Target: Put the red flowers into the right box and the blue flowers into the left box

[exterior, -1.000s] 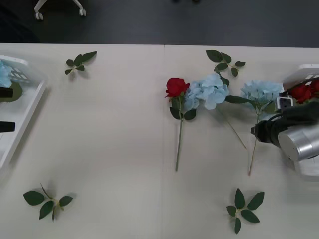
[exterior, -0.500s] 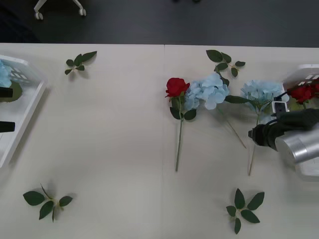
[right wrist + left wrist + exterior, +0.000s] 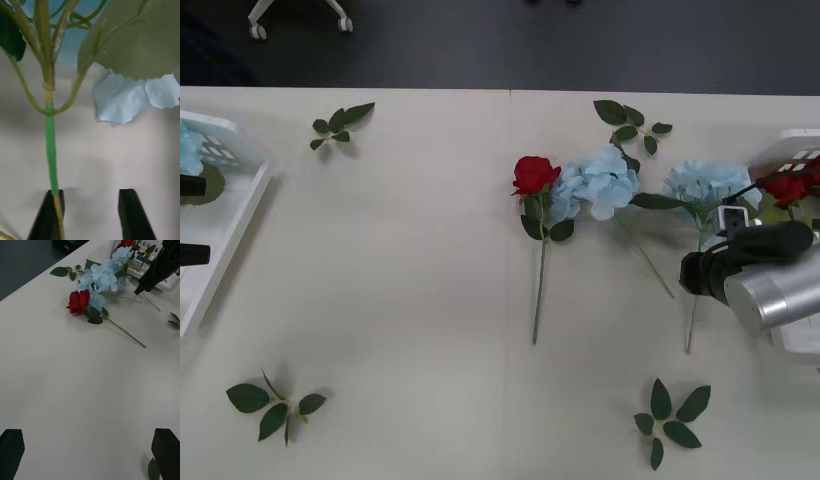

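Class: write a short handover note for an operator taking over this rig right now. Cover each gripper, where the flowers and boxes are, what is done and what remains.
Right gripper: closing, low over the table, straddling the stem of the blue flower nearest the right box.
Left gripper: open, idle near the left box.
Done: red roses lie in the right box; a blue flower is in the left box.
Left: one red rose and two blue flowers, including the middle one, lie on the table.

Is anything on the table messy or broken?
Nothing looks broken. One red rose and two blue flowers lie unsorted mid-table, the rose touching one blue head, with loose leaf sprigs scattered around.
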Available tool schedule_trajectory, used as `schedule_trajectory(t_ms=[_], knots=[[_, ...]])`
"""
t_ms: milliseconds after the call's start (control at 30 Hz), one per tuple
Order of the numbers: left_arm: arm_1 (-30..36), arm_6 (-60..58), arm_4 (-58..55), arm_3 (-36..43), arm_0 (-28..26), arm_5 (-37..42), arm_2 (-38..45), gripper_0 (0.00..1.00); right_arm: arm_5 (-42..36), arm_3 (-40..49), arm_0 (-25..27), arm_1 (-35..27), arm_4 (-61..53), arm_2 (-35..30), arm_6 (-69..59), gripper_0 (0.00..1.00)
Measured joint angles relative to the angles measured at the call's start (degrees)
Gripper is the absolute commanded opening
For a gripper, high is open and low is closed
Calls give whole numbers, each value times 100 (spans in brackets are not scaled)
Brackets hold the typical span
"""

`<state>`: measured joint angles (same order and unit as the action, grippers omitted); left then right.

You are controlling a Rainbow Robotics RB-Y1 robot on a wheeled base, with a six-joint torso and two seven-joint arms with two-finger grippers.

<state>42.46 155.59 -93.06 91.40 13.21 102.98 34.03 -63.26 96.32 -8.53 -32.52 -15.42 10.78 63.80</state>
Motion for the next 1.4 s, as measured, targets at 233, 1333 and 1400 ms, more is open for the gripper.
schedule_trajectory(t_ms=[233,1333,1400], knots=[[0,0,0,0,0,0,0,100,105,2,0,0,0,0,0,0],[0,0,0,-1,0,0,0,100,-1178,3205,-253,-1,-2203,-437,0,0],[0,0,0,-1,0,0,0,100,-959,3231,-425,-7,-2356,-236,0,0]])
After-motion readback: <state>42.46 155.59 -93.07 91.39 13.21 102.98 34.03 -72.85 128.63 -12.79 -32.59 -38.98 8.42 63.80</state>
